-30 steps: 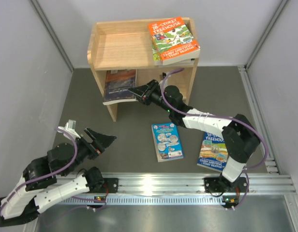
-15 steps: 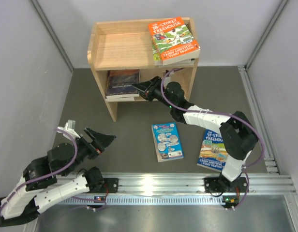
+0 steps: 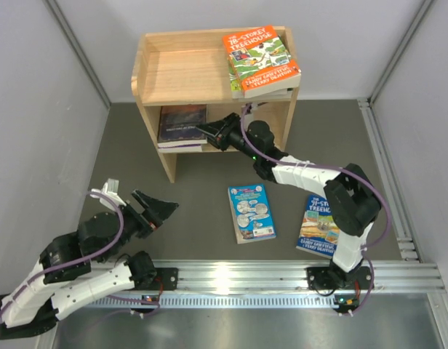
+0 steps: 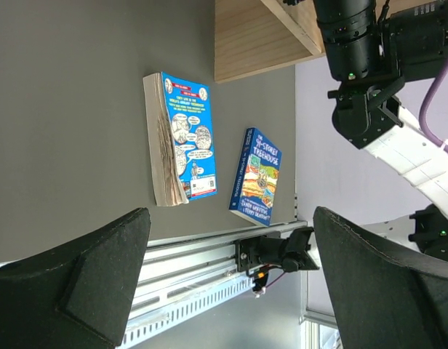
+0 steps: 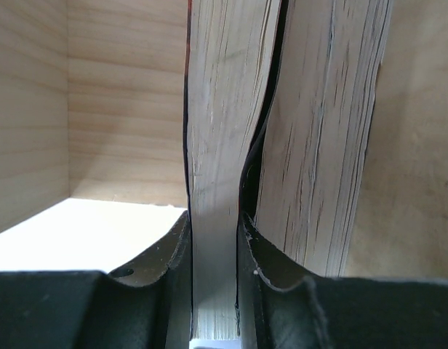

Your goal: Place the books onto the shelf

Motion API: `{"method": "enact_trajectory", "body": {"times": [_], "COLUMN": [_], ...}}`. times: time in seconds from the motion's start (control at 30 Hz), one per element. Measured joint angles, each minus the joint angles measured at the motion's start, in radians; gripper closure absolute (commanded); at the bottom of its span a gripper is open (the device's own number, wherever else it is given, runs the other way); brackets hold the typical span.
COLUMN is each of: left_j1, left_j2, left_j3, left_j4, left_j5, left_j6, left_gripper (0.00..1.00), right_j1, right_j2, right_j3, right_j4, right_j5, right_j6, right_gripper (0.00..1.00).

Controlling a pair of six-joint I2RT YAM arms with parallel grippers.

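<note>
The light wooden shelf (image 3: 182,74) stands at the back, with a green and orange book (image 3: 261,61) stacked on its top right. In the lower tier my right gripper (image 3: 208,133) is shut on a dark-covered book (image 3: 182,122) that lies on another book. The right wrist view shows my right gripper (image 5: 213,291) clamping that book's page edge (image 5: 215,145), and a second book (image 5: 322,138) pressed against it. Two blue books (image 3: 251,212) (image 3: 320,225) lie flat on the grey floor. My left gripper (image 3: 153,214) hangs open and empty at the near left, well away from the books.
A metal rail (image 3: 282,280) runs along the near edge, over the arm bases. Grey walls close in both sides. In the left wrist view the two blue books (image 4: 184,138) (image 4: 257,177), the shelf's corner (image 4: 257,36) and the right arm (image 4: 377,80) lie beyond my open fingers (image 4: 78,291).
My right gripper has pushed the dark book deeper into the lower tier, from sticking out and sagging to lying flat on the book below. The left arm has shifted slightly.
</note>
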Motion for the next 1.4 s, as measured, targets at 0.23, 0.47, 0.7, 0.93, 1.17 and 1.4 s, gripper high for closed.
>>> {"method": "enact_trajectory", "body": {"times": [0.23,0.47,0.7,0.93,1.17,1.4], "left_j1": [0.000,0.000,0.000,0.000,0.000,0.000], "left_j2": [0.034,0.064,0.070,0.072,0.146,0.329], "left_j3": [-0.019,-0.032,-0.090,-0.109,-0.096,0.008], "left_j4": [0.015,0.039,0.074,0.094,0.091,0.088], "left_j5": [0.001,0.001,0.000,-0.005,-0.027,-0.051], "left_j6": [0.000,0.000,-0.007,-0.014,-0.014,0.000], "left_gripper": [0.01,0.01,0.01,0.01,0.01,0.01], "right_j1": [0.000,-0.025,-0.048,-0.051,-0.047,-0.047], "right_j2": [-0.049,-0.174,-0.301,-0.451,-0.608,-0.665], "right_j3": [-0.049,-0.129,-0.142,-0.245,-0.347,-0.355], "right_j4": [0.044,-0.076,-0.354,-0.512,-0.615,-0.663], "right_j5": [-0.080,-0.151,-0.195,-0.226,-0.262,-0.244], "right_j6": [0.030,-0.005,-0.098,-0.192,-0.288,-0.362], "right_gripper": [0.04,0.00,0.00,0.00,0.00,0.00]}}
